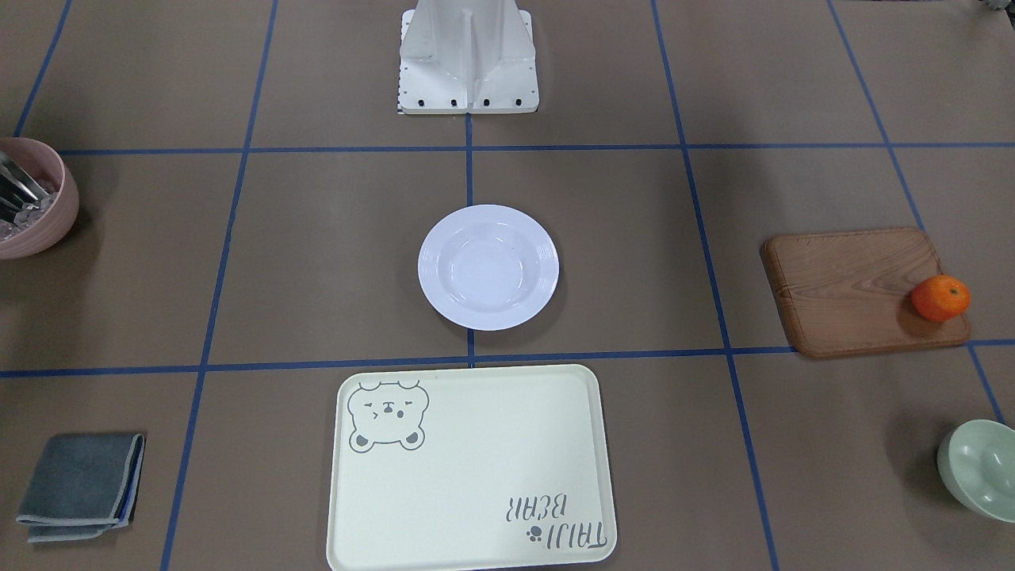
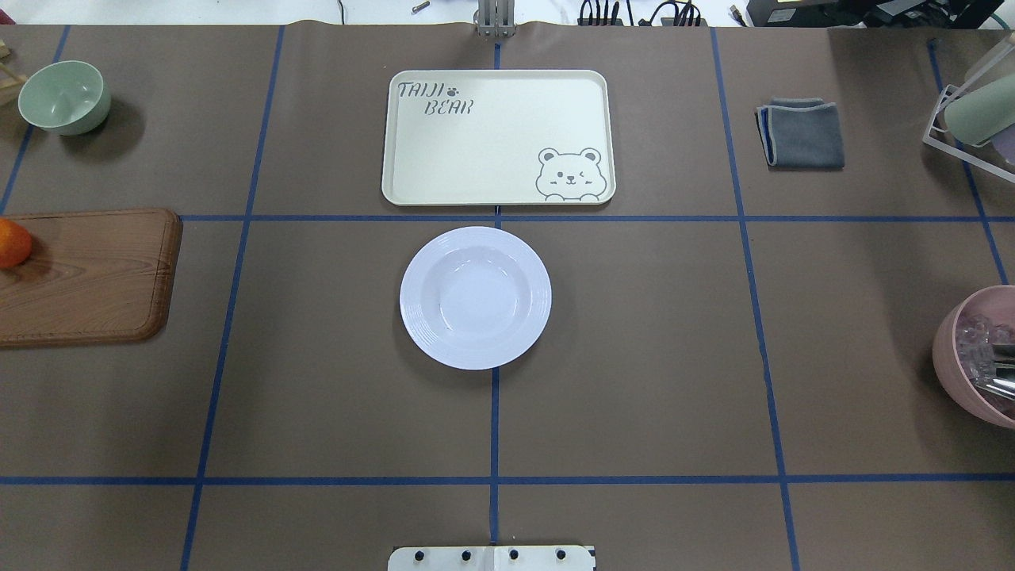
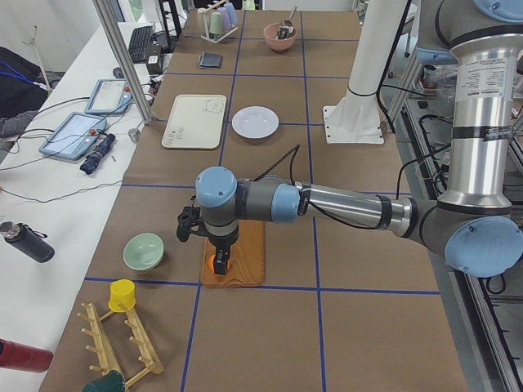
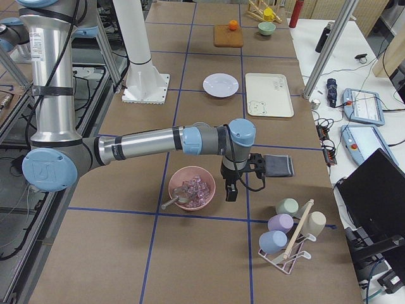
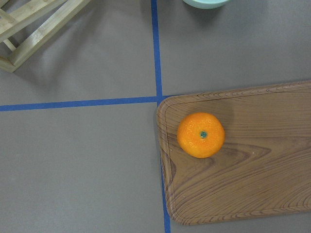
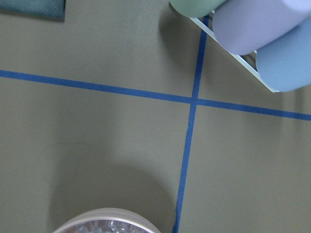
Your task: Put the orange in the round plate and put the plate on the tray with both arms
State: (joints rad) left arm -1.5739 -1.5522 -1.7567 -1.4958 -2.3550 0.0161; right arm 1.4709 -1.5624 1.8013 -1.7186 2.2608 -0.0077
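The orange (image 1: 940, 297) (image 5: 200, 135) sits on a corner of the brown wooden board (image 1: 860, 289), stem dot facing up. The round white plate (image 1: 488, 266) (image 2: 475, 296) lies with nothing in it at the table's middle. The cream tray (image 1: 468, 468) (image 2: 498, 136) lies just beyond it, bare. My left gripper (image 3: 219, 260) hangs over the orange and shows only in the exterior left view, so I cannot tell if it is open or shut. My right gripper (image 4: 231, 190) hovers between the pink bowl and the grey cloth, and I cannot tell its state either.
A pink bowl (image 2: 975, 357) holding ice and metal utensils stands at the robot's right. A folded grey cloth (image 2: 802, 133) and a cup rack (image 4: 288, 231) lie farther out. A pale green bowl (image 2: 63, 97) and a wooden rack (image 3: 122, 343) stand near the board.
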